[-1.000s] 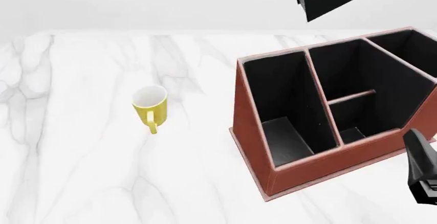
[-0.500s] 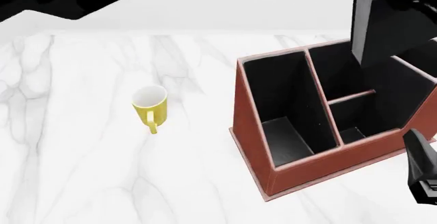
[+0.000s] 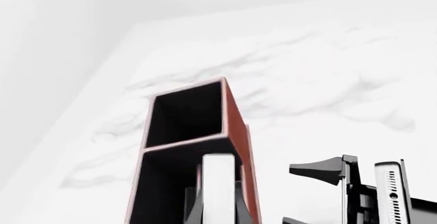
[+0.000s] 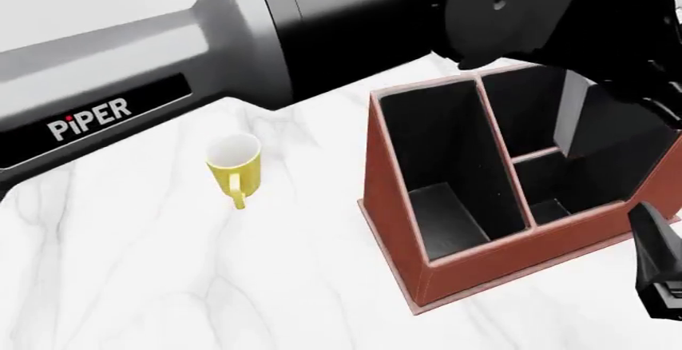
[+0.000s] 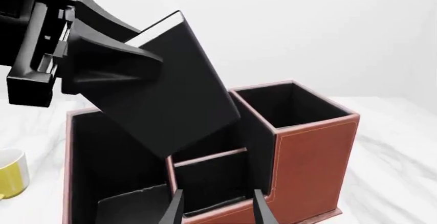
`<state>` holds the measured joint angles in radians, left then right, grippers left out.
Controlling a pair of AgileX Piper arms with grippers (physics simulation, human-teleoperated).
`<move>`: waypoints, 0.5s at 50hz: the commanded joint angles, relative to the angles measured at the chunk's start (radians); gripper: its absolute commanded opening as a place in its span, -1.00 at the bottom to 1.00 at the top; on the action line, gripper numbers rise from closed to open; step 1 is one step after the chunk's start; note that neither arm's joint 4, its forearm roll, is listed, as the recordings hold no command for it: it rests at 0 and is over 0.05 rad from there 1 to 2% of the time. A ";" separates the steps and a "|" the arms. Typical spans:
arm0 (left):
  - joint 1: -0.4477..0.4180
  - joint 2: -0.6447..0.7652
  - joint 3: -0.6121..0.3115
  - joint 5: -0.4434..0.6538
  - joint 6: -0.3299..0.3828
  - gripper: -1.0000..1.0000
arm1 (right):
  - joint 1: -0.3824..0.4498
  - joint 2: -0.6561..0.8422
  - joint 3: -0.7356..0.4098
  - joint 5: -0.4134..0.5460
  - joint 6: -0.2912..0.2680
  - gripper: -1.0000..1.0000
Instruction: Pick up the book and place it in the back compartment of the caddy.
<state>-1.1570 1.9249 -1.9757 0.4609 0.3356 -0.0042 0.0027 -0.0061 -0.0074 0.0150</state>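
Left fingers [image 5: 102, 63] clamped on the book [image 5: 167, 88], book tilted above the caddy [image 4: 469, 262] over its small cells, right fingers [image 5: 213, 208] parted, empty, mug [image 4: 233, 168] on desk [image 4: 160, 270].

text: "PiPER" | colour: white, red i-dot | on: left arm [image 4: 160, 78] housing | view: front
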 commanded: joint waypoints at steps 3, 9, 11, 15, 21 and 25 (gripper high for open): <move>-0.002 0.031 0.028 -0.067 -0.009 -1.00 | 0.001 0.000 0.001 -0.001 0.001 1.00; -0.002 0.034 0.042 -0.093 -0.023 -1.00 | 0.000 0.001 0.001 -0.001 0.002 1.00; -0.004 0.036 0.053 -0.104 -0.031 -1.00 | 0.001 0.001 0.001 -0.001 0.002 1.00; 0.004 0.047 0.072 -0.127 -0.022 -1.00 | 0.001 0.002 0.002 -0.002 0.002 1.00; 0.010 0.060 0.085 -0.145 -0.020 -1.00 | 0.001 0.002 0.002 -0.002 0.003 1.00; 0.004 0.055 0.109 -0.165 -0.020 -1.00 | 0.000 0.003 0.002 -0.002 0.005 1.00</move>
<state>-1.1534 1.9790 -1.8914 0.3407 0.3036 -0.0034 0.0043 -0.0045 -0.0091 0.0177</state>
